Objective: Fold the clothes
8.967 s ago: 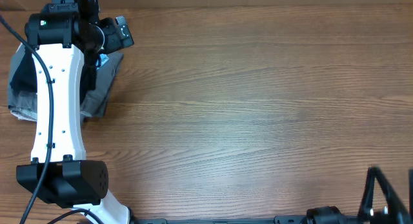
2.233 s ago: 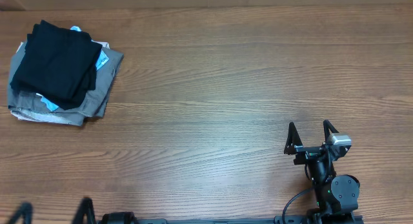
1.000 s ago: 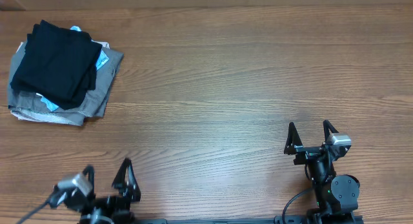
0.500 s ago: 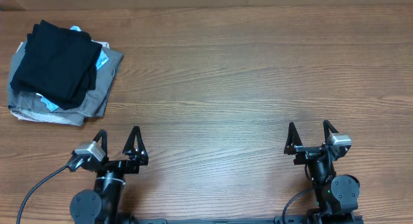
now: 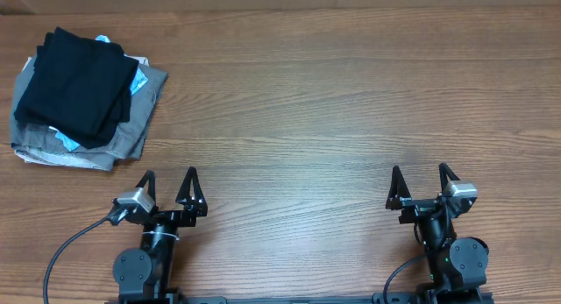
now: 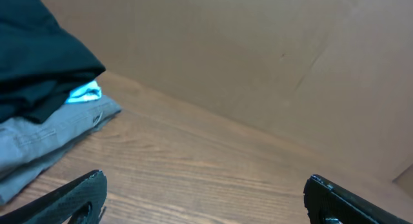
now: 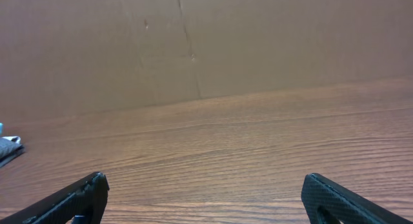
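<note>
My left gripper [image 5: 168, 174] is held up well above the table top near the front edge of the table [image 5: 333, 120], jaws gaping wide, gripping nothing. My right gripper [image 5: 419, 170] is also held up, open and empty, on the other side. The black T-shirt [image 5: 77, 85] is lying folded at the far-left corner, topping a light-blue garment [image 5: 133, 83] and a grey garment [image 5: 131, 133], well apart from both claws.

No text, brand, number or sign can be read in any view. The black T-shirt [image 5: 74, 85], lying folded well ahead and to the left of the left gripper [image 5: 169, 174], shows no legible label.
</note>
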Robot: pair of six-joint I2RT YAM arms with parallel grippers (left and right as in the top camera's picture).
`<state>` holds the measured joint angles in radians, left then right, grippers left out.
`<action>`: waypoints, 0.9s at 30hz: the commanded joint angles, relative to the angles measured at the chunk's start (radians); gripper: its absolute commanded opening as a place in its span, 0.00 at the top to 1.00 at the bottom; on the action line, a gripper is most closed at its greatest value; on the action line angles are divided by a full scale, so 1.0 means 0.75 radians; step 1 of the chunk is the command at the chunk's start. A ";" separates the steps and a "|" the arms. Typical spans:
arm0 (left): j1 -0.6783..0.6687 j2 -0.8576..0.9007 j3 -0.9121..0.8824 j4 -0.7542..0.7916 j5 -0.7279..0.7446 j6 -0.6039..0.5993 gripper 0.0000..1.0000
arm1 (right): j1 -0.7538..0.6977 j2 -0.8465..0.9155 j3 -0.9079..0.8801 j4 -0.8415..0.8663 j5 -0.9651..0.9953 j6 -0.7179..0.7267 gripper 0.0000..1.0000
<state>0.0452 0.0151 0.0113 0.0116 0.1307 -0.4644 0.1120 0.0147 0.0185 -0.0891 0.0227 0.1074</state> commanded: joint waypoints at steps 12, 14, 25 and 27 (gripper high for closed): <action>-0.096 -0.015 -0.009 -0.106 -0.041 0.559 0.00 | 0.005 -0.016 -0.014 0.010 -0.007 -0.005 0.00; -0.109 -0.015 -0.009 -0.106 -0.042 0.596 0.00 | 0.005 -0.016 -0.014 0.010 -0.007 -0.005 0.00; -0.113 -0.014 -0.009 -0.106 -0.045 0.595 0.00 | 0.005 -0.016 -0.014 0.010 -0.007 -0.005 0.00; -0.113 -0.014 -0.009 -0.106 -0.045 0.595 0.00 | 0.005 -0.016 -0.014 0.010 -0.007 -0.005 0.00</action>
<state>-0.0334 0.0151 0.0082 -0.0643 0.1135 -0.0475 0.1120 0.0147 0.0185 -0.0891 0.0223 0.1074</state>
